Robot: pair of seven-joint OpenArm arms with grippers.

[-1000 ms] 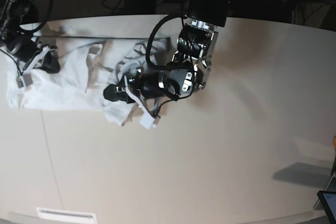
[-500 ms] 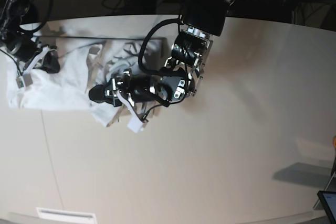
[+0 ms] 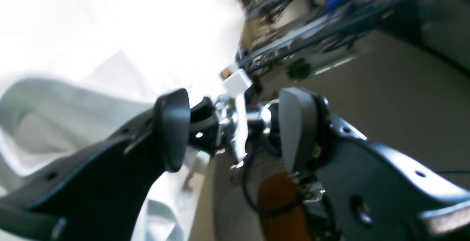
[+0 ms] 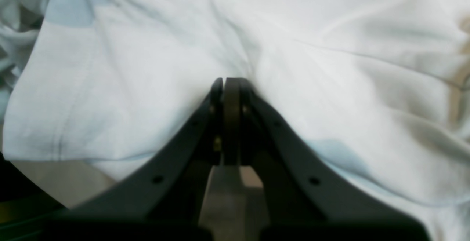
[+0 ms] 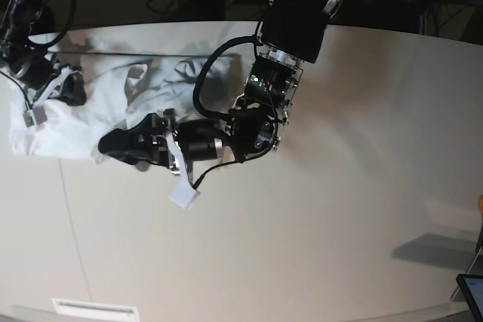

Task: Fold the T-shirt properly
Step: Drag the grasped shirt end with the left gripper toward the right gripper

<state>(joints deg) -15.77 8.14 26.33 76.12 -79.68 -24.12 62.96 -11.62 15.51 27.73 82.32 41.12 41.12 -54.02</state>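
The white T-shirt [image 5: 68, 122] lies bunched at the table's far left; it also fills the right wrist view [image 4: 330, 68]. My left gripper [image 5: 113, 145] reaches across to the shirt's lower edge. In the left wrist view the left gripper [image 3: 233, 131] is open with nothing between its fingers [image 3: 172, 131], and white cloth [image 3: 55, 116] lies beside the left finger. My right gripper [image 5: 66, 90] holds up the shirt's upper left part. In the right wrist view the right gripper [image 4: 226, 87] is shut, with wrinkled cloth gathered at its tips.
The off-white table [image 5: 317, 209] spreads to the right and front. A white tag [image 5: 183, 196] hangs from the left arm. A white label strip [image 5: 94, 308] sits at the front left edge and a dark screen corner [image 5: 472, 292] at the front right.
My left arm has moved a little left over the shirt's lower edge, and the shirt's right flap has moved left with it. The right arm has stayed put.
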